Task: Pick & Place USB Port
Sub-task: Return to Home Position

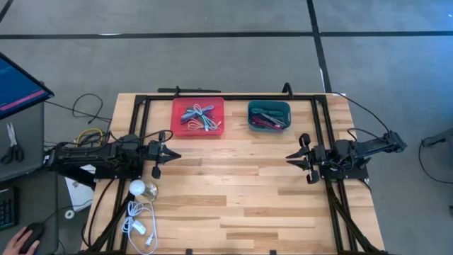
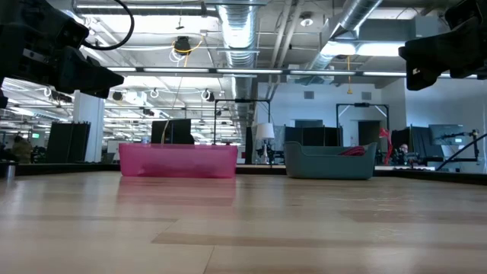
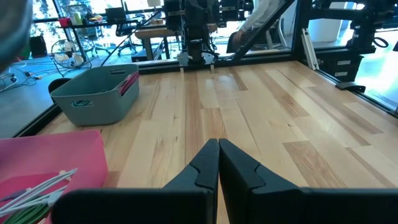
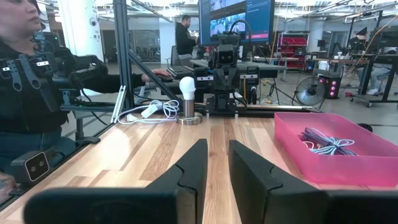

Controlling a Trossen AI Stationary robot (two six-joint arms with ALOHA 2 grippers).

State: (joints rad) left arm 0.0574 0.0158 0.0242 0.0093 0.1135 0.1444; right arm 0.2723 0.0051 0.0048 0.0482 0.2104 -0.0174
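Grey floor; exposed ceiling ducts; strip lights; big screen.

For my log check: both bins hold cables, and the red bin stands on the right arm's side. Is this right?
Not quite. The high view shows the red bin on the side of the left arm. Both bins do hold cables.

The table is pale jointed wood, smooth with a soft sheen. The red bin looks like translucent, glossy plastic; the green bin is opaque and matt. The left gripper is matt black — plastic by its look.
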